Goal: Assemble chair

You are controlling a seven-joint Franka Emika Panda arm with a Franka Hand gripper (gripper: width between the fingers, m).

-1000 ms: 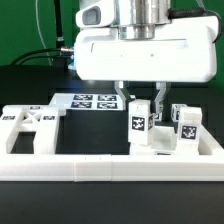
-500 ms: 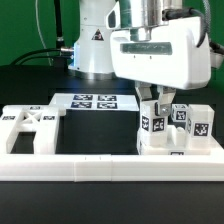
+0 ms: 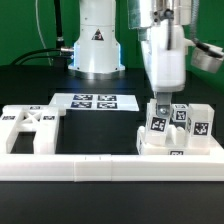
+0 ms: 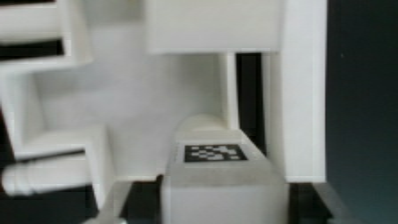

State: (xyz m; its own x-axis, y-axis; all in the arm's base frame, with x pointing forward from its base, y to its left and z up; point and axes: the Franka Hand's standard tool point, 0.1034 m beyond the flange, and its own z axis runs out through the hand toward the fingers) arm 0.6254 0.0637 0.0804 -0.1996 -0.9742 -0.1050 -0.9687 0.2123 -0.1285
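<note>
My gripper (image 3: 160, 106) hangs over the right-hand cluster of white chair parts, shut on an upright square leg (image 3: 158, 127) that carries a black-and-white tag. The hand now shows its narrow side in the exterior view. The leg stands on the white seat part, with a gap to the other upright leg on the exterior view's right. In the wrist view the held leg (image 4: 217, 185) is at the bottom centre, tag facing the camera, with white parts (image 4: 107, 90) behind it. The X-braced flat panel (image 3: 30, 128) lies at the exterior view's left.
The marker board (image 3: 95, 101) lies flat behind the parts, in front of the arm's base (image 3: 97, 45). A long white border rail (image 3: 100, 170) runs along the front edge. Black cables trail at the back left.
The hand has turned about a sixth of a turn, from broad face to narrow side. It has turned the leg and shifted it toward the exterior view's right, along with the seat part and its other leg.
</note>
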